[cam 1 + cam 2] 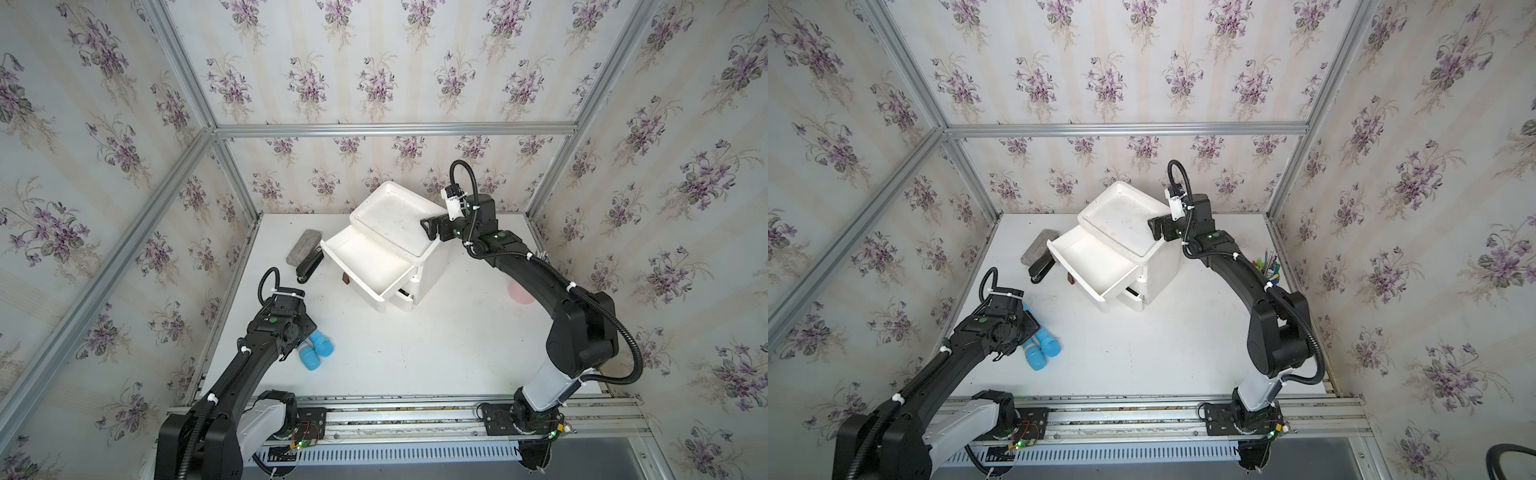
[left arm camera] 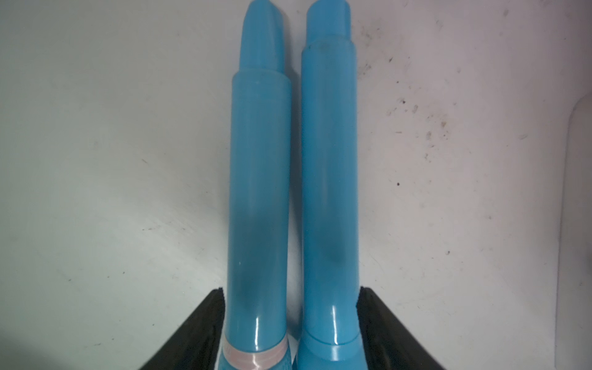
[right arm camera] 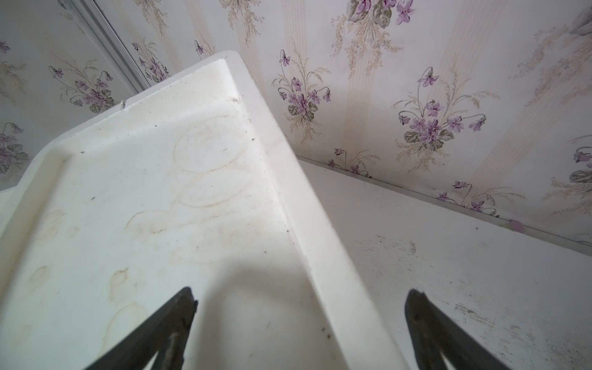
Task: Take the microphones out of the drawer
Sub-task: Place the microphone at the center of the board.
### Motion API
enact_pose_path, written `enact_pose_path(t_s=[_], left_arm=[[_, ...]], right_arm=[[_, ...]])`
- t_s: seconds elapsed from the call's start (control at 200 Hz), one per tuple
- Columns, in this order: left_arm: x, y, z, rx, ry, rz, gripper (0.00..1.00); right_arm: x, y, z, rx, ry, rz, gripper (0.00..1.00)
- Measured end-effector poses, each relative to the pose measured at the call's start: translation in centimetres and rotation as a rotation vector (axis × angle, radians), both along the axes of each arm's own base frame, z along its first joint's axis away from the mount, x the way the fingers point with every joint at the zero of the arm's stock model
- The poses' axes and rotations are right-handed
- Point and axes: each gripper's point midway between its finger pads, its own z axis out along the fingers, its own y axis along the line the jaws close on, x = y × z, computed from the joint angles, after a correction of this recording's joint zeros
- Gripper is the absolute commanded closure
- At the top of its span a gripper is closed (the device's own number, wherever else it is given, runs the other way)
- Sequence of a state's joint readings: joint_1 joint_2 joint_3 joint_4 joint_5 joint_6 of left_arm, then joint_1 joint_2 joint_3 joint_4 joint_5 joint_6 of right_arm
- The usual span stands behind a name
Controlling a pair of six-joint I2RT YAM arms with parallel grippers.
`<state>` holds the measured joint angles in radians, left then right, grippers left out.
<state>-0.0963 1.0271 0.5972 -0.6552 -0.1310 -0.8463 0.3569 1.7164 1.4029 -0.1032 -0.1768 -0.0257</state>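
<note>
Three walls of violet-print wallpaper point(image 1: 374, 83), edged in aluminium framing, enclose one scuffed white table point(image 1: 415, 353). Two blue microphones point(image 1: 323, 344) lie side by side on it at the lower left in both top views, outside the drawer point(image 1: 370, 259). That drawer stands pulled out of one white cabinet point(image 1: 434, 270) at centre frame. The left gripper point(image 2: 291, 289) sits over the microphone handles, jaws spread with both handles between them. In the left wrist view each finger point(image 2: 205, 320) stands just beside an outer handle edge; whether they touch is unclear. The right gripper point(image 3: 301, 291) hangs wide open astride the cabinet's top rim. One grey block point(image 1: 303, 247) and one black stapler point(image 1: 309, 266) lie left of the drawer.
</note>
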Motion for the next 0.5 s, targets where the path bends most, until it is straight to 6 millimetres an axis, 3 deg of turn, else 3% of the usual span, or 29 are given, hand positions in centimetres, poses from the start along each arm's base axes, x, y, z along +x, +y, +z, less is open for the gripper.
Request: enact_pose_path(t_s=[0.09, 0.275, 0.5], left_arm=[[0.3, -0.1, 0.9, -0.004, -0.018, -0.002, 0.01], [1.5, -0.5, 2.9, -0.014, -0.06, -0.032, 0.01], [5.0, -2.7, 6.3, -0.042, -0.13, -0.219, 0.01]], right_arm=[[0.0, 0.0, 0.0, 0.0, 0.0, 0.0, 0.0], [0.0, 0.0, 0.0, 0.0, 0.0, 0.0, 0.0], [0.1, 0.2, -0.1, 0.005, 0.0, 0.009, 0.0]])
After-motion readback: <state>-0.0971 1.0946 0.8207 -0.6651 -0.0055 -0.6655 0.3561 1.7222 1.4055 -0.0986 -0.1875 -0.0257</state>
